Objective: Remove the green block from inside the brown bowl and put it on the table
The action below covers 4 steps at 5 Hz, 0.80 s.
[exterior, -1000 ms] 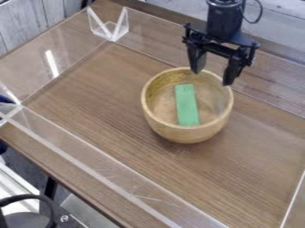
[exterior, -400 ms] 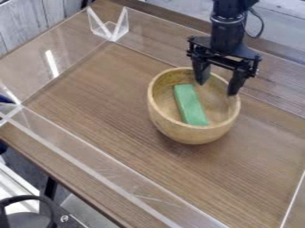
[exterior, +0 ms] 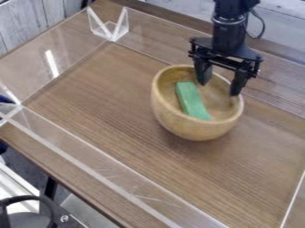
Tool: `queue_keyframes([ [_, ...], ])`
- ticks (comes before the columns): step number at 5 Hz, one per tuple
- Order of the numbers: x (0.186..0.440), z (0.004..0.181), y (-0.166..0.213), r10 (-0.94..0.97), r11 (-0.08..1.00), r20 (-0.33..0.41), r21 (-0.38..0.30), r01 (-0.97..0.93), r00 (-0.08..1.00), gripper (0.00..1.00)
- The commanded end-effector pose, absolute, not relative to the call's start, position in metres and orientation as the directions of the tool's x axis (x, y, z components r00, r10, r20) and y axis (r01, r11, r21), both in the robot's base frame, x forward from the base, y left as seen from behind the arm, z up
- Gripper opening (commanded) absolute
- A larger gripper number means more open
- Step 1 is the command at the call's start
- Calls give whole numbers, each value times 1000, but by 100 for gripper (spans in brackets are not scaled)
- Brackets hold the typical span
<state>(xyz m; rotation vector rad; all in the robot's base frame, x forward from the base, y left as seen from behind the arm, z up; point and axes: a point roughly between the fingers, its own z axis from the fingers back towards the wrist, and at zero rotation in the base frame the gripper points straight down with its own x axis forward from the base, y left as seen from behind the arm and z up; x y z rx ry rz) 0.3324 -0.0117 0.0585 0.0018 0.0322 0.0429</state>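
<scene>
Camera view: the gripper (exterior: 224,78) has its fingers spread wide, empty, pointing straight down over the far rim of the brown bowl (exterior: 191,127). Inside that bowl the green block (exterior: 193,100) lies leaning on the sloped wall. It looks light, stiff and smooth; pinching across its narrow width seems best. Above the bowl the arm stands upright over the table (exterior: 95,107).
</scene>
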Motion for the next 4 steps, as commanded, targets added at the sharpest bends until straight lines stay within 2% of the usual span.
queue_keyframes([
  [1,336,64,-4,71,997,-18,-7,-71,997,100],
  [4,325,61,9,114,993,-116,-13,-116,987,100],
])
